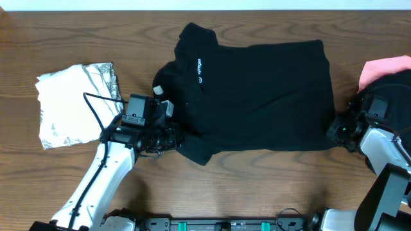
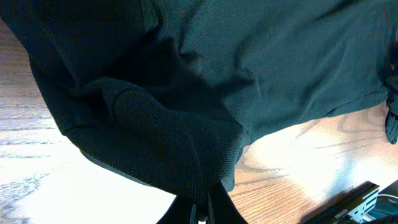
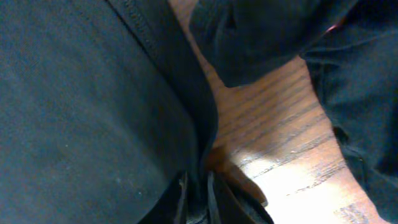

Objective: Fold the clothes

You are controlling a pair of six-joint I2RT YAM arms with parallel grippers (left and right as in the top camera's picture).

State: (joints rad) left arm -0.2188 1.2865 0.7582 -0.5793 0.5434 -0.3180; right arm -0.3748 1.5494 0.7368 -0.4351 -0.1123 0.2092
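A black short-sleeved shirt [image 1: 257, 96] with a small white logo [image 1: 199, 70] lies spread across the middle of the wooden table. My left gripper [image 1: 174, 138] is shut on the shirt's near left sleeve [image 2: 155, 143]. My right gripper [image 1: 334, 130] is shut on the shirt's near right edge [image 3: 124, 112]. A folded white, grey-printed garment [image 1: 74, 102] lies at the left. A pink piece [image 1: 382, 69] lies at the right edge with more black fabric [image 1: 392, 90] over it, which also shows in the right wrist view [image 3: 348, 81].
The table's far edge [image 1: 205, 9] runs along the top. A dark rail with green parts [image 1: 225, 224] lies at the near edge between the arm bases. A black cable [image 1: 96, 106] crosses the white garment.
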